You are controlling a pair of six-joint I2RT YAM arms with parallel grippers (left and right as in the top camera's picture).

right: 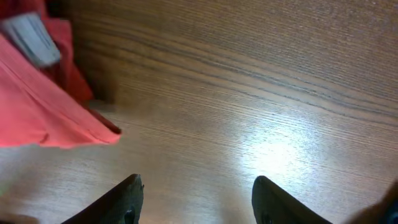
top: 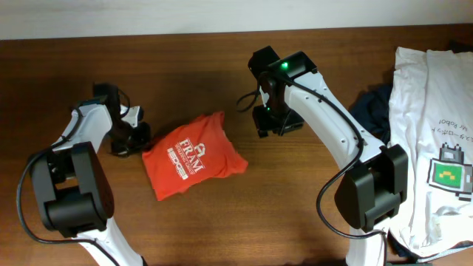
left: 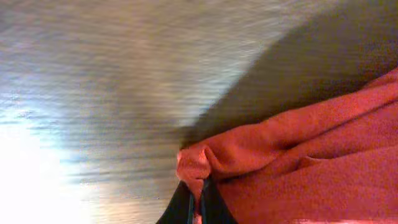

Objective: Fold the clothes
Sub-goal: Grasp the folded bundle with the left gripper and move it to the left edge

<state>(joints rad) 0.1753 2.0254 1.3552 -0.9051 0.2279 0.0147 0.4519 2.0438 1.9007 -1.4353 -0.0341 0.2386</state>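
Left gripper (left: pixel 198 202) pinches a corner of the orange FRAM T-shirt (top: pixel 194 155), seemingly folded into a compact bundle on the wooden table (top: pixel 244 222); right gripper (right: pixel 196 198) hangs spread over bare wood beside it. White T-shirt (top: pixel 432 140) and dark garment (top: pixel 372 111), heaped at right, apparently await folding.

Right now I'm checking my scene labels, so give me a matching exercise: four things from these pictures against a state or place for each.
Things:
1. orange shirt
2. white T-shirt
3. left gripper
4. right gripper

States:
A. open above the table
B. spread out unfolded, far right
C. folded into a compact bundle
D. shut on a corner of the orange shirt

Pairs: 1-C, 2-B, 3-D, 4-A
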